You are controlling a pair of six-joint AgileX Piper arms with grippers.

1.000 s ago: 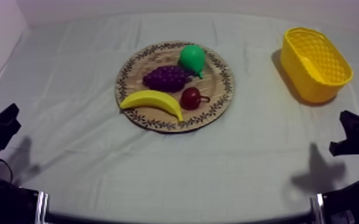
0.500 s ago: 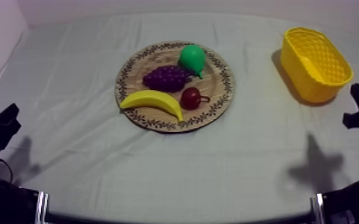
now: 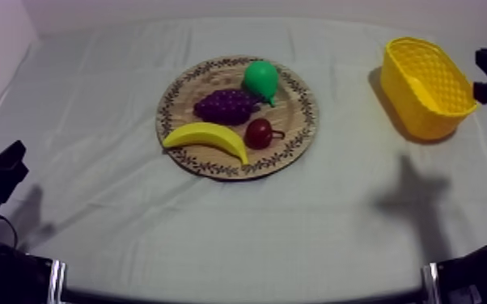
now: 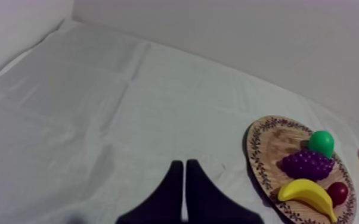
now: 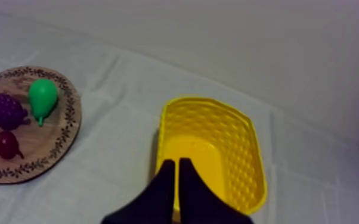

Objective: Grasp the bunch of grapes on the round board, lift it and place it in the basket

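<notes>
Board point(image 3: 198, 85) mid table point(image 3: 133, 218); basket point(image 3: 400, 93) near its far right corner. On board: grapes point(image 3: 226, 105) centre, pear point(image 3: 260, 79) behind, banana point(image 3: 206, 136) at near edge, small red fruit point(image 3: 257, 133) right of banana.

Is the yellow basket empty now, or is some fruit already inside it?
Empty. In the right wrist view the yellow basket has a bare floor, and the bunch of grapes lies on the wooden board.

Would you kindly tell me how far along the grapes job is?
Done: nothing; the grapes lie on the board. In hand: the right gripper, shut empty, hangs by the basket; the left gripper is shut. To do: grasp, carry, drop in.
</notes>
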